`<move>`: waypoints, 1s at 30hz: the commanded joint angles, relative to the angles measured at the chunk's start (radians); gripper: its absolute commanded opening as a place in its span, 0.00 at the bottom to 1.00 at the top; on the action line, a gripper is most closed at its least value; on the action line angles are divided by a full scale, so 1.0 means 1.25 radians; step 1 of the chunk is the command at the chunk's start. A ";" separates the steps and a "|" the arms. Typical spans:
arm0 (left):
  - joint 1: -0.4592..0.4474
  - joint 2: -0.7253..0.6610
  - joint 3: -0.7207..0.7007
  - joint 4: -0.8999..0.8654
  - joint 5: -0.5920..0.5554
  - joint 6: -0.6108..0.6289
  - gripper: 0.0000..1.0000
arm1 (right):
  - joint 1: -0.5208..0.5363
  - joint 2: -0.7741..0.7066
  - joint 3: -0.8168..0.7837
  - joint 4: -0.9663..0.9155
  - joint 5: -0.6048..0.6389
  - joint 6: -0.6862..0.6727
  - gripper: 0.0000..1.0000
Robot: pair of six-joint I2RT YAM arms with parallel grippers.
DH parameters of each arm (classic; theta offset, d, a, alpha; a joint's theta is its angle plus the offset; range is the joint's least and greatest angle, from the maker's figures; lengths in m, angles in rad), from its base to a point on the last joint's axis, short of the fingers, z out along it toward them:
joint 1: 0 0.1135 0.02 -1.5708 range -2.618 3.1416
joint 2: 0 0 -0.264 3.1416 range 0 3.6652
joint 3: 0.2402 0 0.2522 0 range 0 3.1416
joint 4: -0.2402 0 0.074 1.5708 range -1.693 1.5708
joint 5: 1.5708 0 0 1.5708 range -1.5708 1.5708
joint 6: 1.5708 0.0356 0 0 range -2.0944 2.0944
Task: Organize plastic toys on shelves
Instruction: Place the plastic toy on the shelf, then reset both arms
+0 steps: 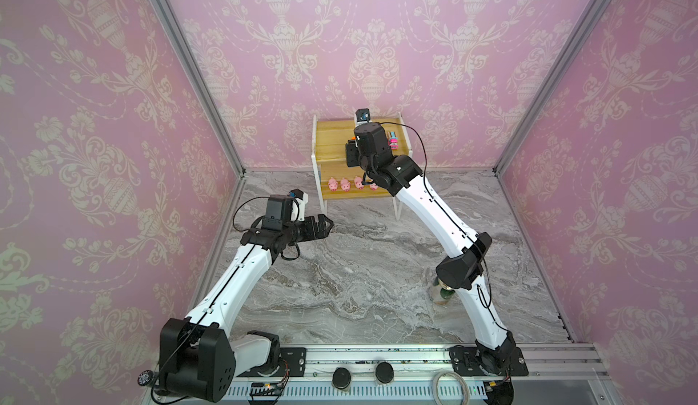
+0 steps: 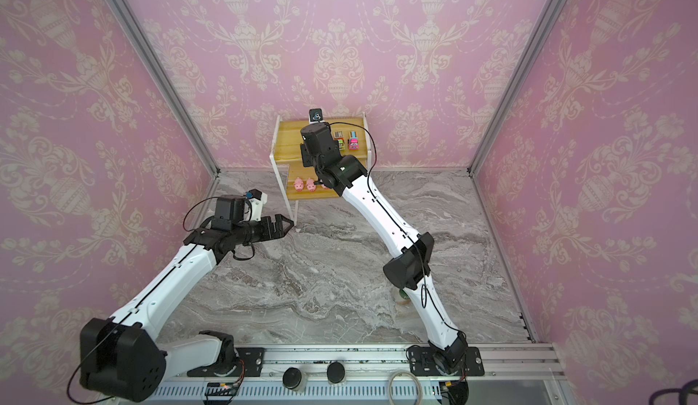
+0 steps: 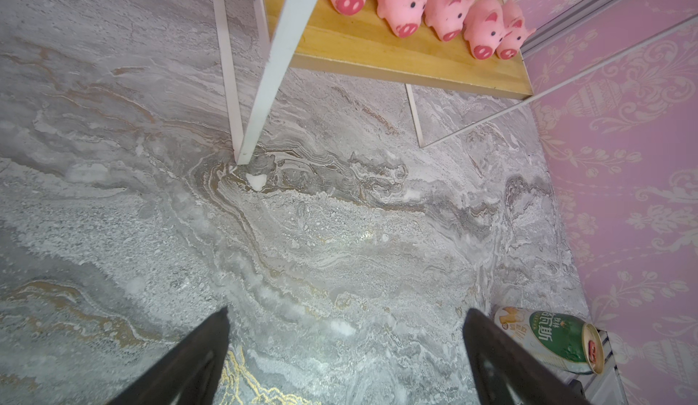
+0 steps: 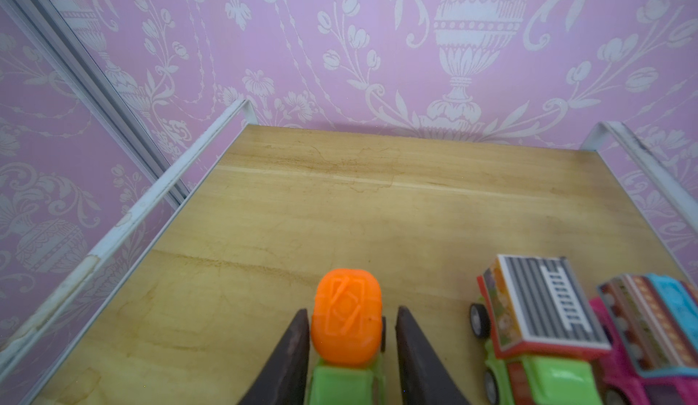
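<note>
- Placing step: the orange-green truck sits on the shelves' upper board, left of the other trucks.
- The right end effector straddles it, slightly parted, not clamping; the left end effector is wide open and empty.
- Next, probably: widen, then lift clear without nudging.

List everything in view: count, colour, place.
pigs: five, pink, in a row on the rack's lower board
trucks: three, multicoloured, side by side on the upper board
rack: one, yellowish boards, white frame, against the back wall
can: one, green-gold, upright on the table
table: one, grey marble
walls: three, pink patterned
left fingers: open, empty, over the table
right fingers: apart, either side of the orange-green truck
</note>
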State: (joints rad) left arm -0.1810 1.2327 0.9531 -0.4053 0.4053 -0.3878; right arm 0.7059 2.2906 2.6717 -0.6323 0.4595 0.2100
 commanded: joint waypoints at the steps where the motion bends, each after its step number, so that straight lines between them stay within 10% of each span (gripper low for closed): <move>1: -0.005 0.004 -0.004 0.008 -0.002 -0.011 0.98 | -0.008 0.019 0.030 0.023 -0.009 0.006 0.40; 24: -0.004 0.002 0.022 -0.014 -0.055 0.028 0.99 | -0.011 -0.096 0.035 0.147 -0.022 -0.057 0.72; 30: 0.004 -0.024 0.081 -0.040 -0.136 0.049 0.99 | -0.020 -0.332 -0.214 0.231 -0.003 -0.110 0.88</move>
State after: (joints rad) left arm -0.1806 1.2377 0.9977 -0.4335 0.3115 -0.3645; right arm 0.6945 2.0521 2.4992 -0.4500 0.4358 0.1219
